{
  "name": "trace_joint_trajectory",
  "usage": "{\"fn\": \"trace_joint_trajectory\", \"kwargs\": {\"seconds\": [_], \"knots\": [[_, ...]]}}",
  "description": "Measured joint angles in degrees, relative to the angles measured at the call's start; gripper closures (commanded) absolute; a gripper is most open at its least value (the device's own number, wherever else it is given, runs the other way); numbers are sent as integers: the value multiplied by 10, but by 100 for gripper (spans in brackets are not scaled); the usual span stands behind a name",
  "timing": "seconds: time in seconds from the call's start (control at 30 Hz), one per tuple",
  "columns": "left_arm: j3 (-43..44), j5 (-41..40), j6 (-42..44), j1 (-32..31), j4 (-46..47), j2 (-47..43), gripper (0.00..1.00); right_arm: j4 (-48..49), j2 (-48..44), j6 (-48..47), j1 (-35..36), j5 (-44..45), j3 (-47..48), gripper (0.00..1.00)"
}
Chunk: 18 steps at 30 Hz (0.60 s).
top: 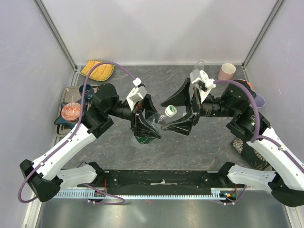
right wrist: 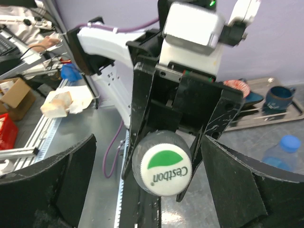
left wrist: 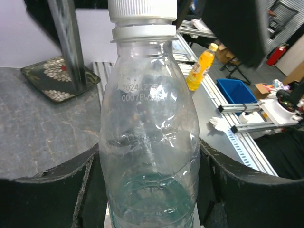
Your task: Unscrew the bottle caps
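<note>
Grey stone-look tabletop enclosed by pale walls. Clear bottle with dark green label gripped around body by left gripper, fingers pressed against both sides. Bottle held tilted above table centre, neck pointed toward right arm. White-and-green cap, printed "Cestbon", seated on neck. Right gripper spread wide, fingers flanking cap, no contact seen. Pink cup stood at back right.

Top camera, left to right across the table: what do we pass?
Red patterned bowl → left gripper clamped on the bottle → white-and-green cap → pink cup → purple cup.
</note>
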Motion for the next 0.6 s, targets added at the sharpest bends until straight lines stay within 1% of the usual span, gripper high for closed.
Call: {"fn": "trace_joint_trajectory", "kwargs": {"seconds": [0.17, 0.3, 0.47, 0.6], "knots": [[0, -43, 12, 0, -8, -10, 51, -16, 0, -1, 0, 68, 47, 2], [0, -94, 19, 0, -9, -14, 50, -22, 0, 12, 1, 160, 71, 2], [0, -244, 51, -14, -18, -26, 50, -36, 7, 62, 1, 316, 94, 3], [-5, -402, 89, -46, -26, -43, 50, -67, 39, 103, 1, 411, 137, 4]]}}
